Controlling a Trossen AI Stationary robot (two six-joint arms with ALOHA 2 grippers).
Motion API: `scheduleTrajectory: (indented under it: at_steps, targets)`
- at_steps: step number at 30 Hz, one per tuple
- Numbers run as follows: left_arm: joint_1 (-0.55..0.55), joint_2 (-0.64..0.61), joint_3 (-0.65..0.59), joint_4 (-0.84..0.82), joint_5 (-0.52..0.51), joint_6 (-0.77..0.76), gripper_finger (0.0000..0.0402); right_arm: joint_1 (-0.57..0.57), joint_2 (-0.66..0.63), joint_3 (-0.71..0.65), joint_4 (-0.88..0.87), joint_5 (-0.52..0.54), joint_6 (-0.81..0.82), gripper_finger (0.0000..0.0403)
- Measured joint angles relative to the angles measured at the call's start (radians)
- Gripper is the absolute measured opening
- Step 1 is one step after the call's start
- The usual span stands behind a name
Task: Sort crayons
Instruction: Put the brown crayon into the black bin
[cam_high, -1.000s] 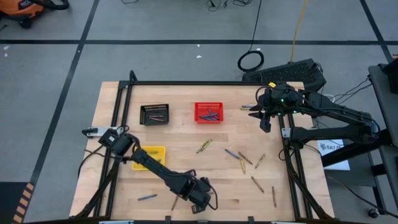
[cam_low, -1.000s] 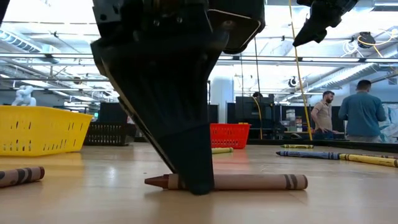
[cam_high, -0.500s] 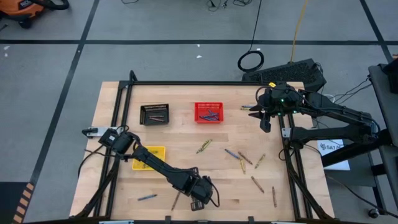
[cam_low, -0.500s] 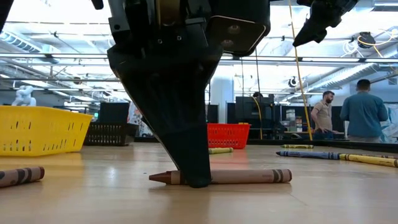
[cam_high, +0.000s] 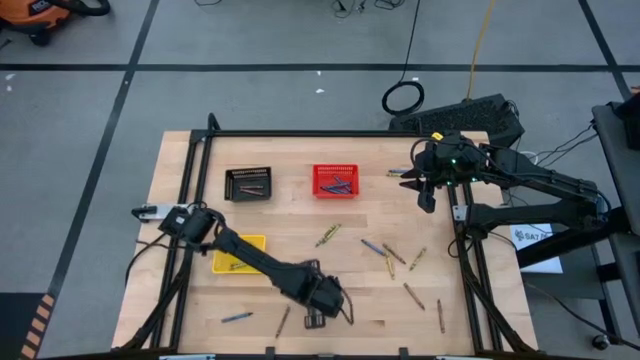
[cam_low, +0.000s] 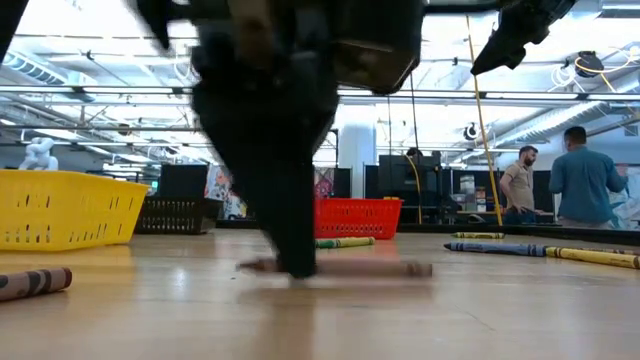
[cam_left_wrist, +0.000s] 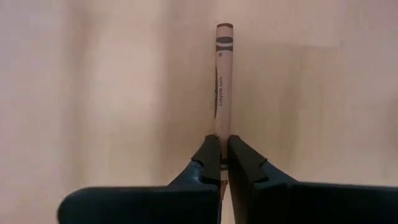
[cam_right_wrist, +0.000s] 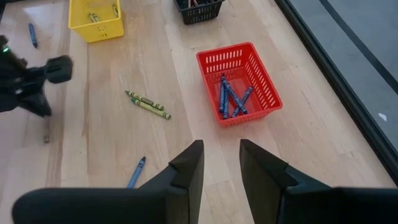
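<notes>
So the left gripper is down at the near edge of the table, fingers pinched tight on one end of a brown crayon that's just off the wood. The right gripper is hanging over the far right corner, fingers apart, nothing in them. Blue crayons are sitting in the red basket, and more loose ones are scattered mid-table.

Left gripper motion-blurred in low view, brown crayon tip hidden between closed jaws, black basket's contents too small.
</notes>
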Motion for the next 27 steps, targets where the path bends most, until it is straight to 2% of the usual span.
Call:
scheduleTrajectory:
  at_steps: [2, 7, 13, 20, 27]
  targets:
    - [0.014, -0.028, 0.002, -0.005, -0.007, 0.024, 0.0001, 0.0, 0.0, 0.0, -0.003, -0.002, 0.008, 0.0091]
    - [0.046, -0.073, 0.005, -0.137, -0.012, 0.063, 0.0001, 0.0, -0.003, 0.0, -0.033, -0.007, 0.052, 0.0091]
    - [0.106, -0.113, 0.006, -0.258, 0.011, 0.169, 0.0001, 0.0, -0.03, 0.0, -0.169, -0.007, 0.071, 0.0091]
    - [0.195, -0.158, 0.007, -0.317, 0.016, 0.273, 0.0001, 0.0, -0.097, 0.0, -0.201, -0.008, 0.098, 0.0091]
    - [0.298, -0.302, -0.137, -0.317, 0.015, 0.311, 0.0001, 0.0, -0.164, 0.0, -0.217, -0.008, 0.102, 0.0091]
